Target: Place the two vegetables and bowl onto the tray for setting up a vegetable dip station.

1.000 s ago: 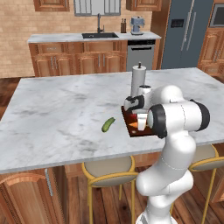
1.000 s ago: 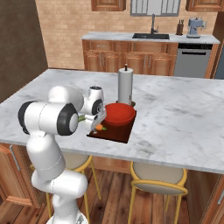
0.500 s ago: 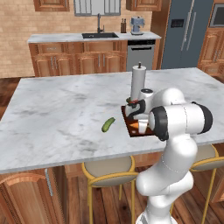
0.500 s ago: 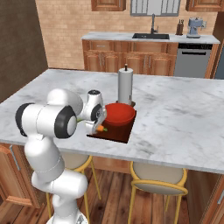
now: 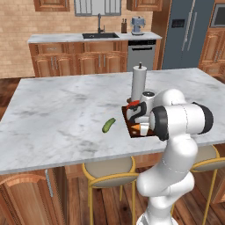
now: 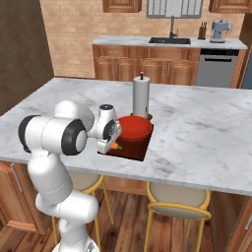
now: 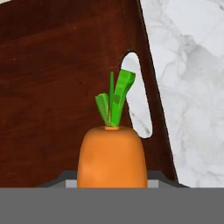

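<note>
The pincer (image 6: pixel 111 143) grips the carrot (image 7: pixel 112 155) above the dark tray (image 7: pixel 57 87), near the tabletop's (image 5: pixel 66 110) near edge. The red bowl (image 6: pixel 134 127) sits on the tray; the cucumber (image 5: pixel 108 125) lies apart on the marble.

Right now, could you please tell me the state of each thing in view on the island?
carrot: in the gripper, low over the tray's handle end.
gripper: shut on the carrot.
bowl: upright on the tray.
tray: flat on the counter.
cucumber: lying on the counter, off the tray.
paper-towel roll: upright behind the bowl.
</note>
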Controlling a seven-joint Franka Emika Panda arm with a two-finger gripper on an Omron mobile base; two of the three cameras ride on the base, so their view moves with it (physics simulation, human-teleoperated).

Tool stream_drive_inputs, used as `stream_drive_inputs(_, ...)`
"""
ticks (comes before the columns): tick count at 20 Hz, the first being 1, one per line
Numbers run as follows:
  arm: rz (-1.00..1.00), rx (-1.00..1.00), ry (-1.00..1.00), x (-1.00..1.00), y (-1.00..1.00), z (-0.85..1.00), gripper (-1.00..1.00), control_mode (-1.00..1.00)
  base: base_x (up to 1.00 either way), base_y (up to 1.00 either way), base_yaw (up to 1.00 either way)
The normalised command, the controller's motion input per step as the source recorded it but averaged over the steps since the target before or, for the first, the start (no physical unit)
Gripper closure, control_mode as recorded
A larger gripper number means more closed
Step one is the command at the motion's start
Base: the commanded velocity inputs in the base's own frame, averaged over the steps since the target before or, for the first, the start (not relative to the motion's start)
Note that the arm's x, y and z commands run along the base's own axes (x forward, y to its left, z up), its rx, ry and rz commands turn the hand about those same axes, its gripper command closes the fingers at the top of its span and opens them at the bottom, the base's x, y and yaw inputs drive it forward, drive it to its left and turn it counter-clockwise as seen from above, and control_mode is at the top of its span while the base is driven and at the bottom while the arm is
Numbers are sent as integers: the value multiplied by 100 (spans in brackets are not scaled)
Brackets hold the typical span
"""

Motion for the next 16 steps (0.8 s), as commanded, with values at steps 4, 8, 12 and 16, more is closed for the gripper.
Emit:
stream_drive_inputs(4, 0, 0, 0, 7, -8, 0, 100, -100, 0, 0, 0)
stream_drive_inputs(8, 0, 0, 0, 7, -7, 0, 100, -100, 0, 0, 0)
stream_drive_inputs(12, 0, 0, 0, 9, -6, -2, 100, -100, 0, 0, 0)
stream_drive_inputs(16, 0, 0, 0, 10, -4, -6, 100, -100, 0, 0, 0)
